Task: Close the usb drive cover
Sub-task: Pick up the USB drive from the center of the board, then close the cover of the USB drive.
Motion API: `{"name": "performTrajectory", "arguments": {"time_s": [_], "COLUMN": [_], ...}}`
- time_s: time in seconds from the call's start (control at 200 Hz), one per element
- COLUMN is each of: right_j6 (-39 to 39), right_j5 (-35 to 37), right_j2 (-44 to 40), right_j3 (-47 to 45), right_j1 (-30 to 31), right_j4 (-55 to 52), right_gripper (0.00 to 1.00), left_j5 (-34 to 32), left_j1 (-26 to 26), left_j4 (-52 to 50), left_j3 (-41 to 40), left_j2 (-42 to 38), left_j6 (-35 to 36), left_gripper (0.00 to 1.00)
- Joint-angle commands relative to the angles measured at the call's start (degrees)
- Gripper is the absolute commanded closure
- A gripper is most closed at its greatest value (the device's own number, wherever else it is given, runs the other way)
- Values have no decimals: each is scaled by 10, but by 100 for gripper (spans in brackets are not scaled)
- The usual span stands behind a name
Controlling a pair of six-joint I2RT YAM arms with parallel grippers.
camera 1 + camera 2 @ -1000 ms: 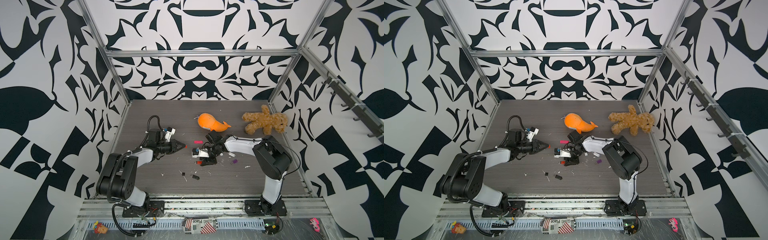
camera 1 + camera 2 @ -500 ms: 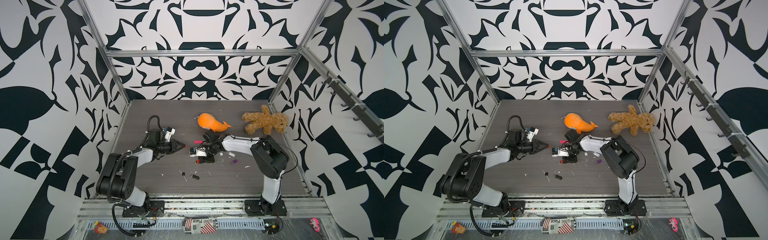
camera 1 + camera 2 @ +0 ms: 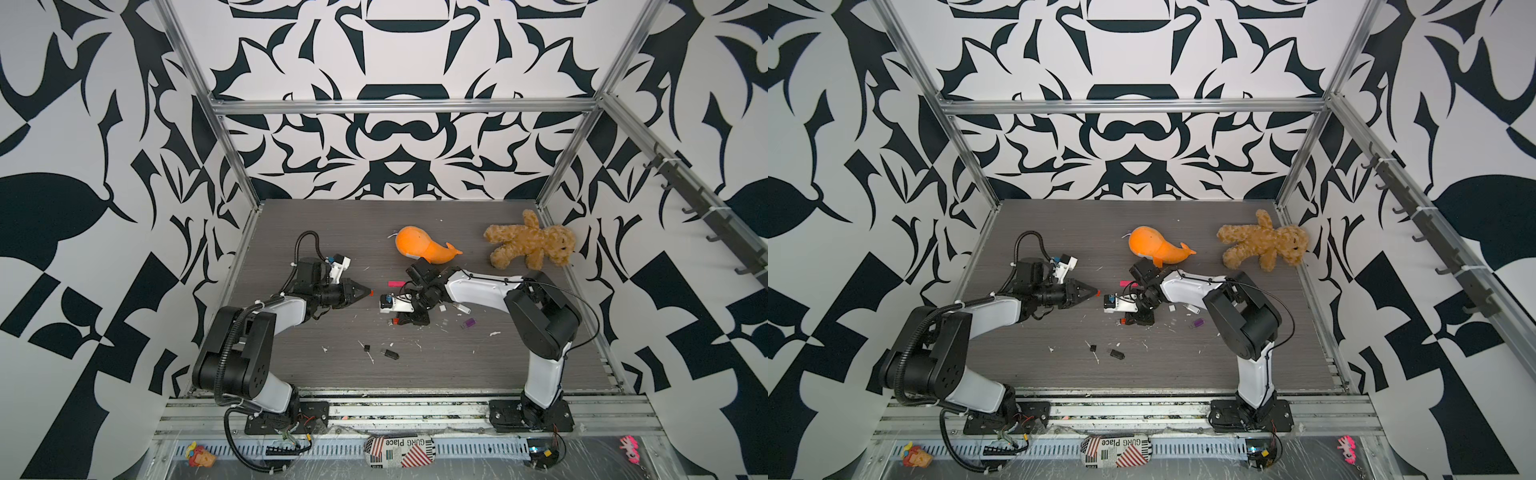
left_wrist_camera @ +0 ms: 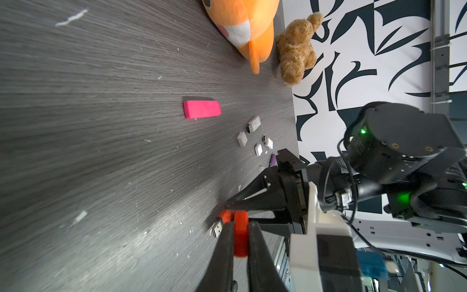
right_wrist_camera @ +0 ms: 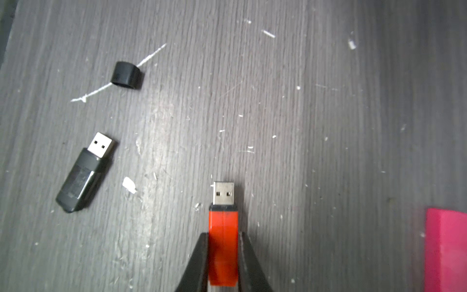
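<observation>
Right wrist view, red usb drive (image 5: 223, 222): gripped by its body between the right gripper's (image 5: 223, 236) jaws. The bare metal connector sticks out past the fingertips, low over the table (image 5: 316, 113).
Right jaws: clenched on the drive's two long sides.
Red cover (image 4: 240, 239): seen in the left wrist view, pinched between the left gripper's (image 4: 240, 225) jaws and reaching to their tips.
Left jaws: clenched on the cover.
Drive and cover: in both top views the two sets of jaw tips stand near each other but apart, so the cover is off the connector.
Black usb drive (image 5: 83, 174): uncapped and flat on the table, off to one side of the right jaws.
Black cap (image 5: 126, 75): farther out beyond the right jaw tips, apart from the black drive.
Pink block (image 5: 444, 247): flat on the table at the other side of the right jaws.
Orange plush whale (image 3: 419, 251): well behind the right jaws.
Teddy bear (image 3: 528, 245): beside the whale and farther from both sets of jaws.
</observation>
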Motion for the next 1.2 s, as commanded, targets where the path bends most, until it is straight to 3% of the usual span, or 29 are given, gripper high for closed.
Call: {"name": "performTrajectory", "arguments": {"time_s": [0.0, 0.23, 1.195], "right_j6": [49, 126, 197], "right_j5": [-11, 0, -9], "right_j2": [-50, -69, -87], "right_j3": [-19, -67, -102], "right_j1": [-8, -10, -10], "right_j4": [82, 231, 342], "right_gripper": [88, 89, 89], "left_j5": [-3, -16, -54], "left_j1": [-14, -28, -45], "left_j4": [10, 45, 48], "left_j3": [12, -3, -11], "left_j2": [-9, -18, -18], "left_j6": [-10, -31, -37], "left_gripper": [87, 87, 87]}}
